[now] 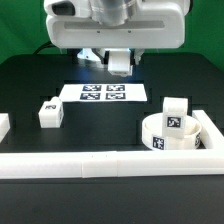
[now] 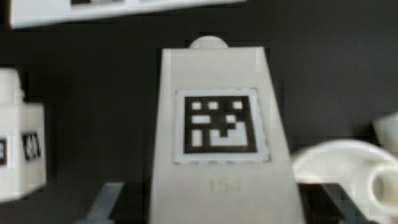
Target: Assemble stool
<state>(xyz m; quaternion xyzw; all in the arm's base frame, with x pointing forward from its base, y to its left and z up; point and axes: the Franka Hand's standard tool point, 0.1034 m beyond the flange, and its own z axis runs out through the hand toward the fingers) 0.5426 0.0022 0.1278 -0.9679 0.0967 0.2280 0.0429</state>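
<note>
tool [image 2: 205, 203] grips leg [image 2: 217, 110] | near marker board [image 1: 103, 93] edge | seat [image 1: 186, 140] in corner of rails [image 1: 100, 163]

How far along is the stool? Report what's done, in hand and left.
Done: the first leg stands upright in the seat, apparently socketed. In hand: the gripper grips the second leg, raised off the table near the marker board. Left: fitting that leg, then the third leg, which sits loose on the table at the exterior view's left.
</note>
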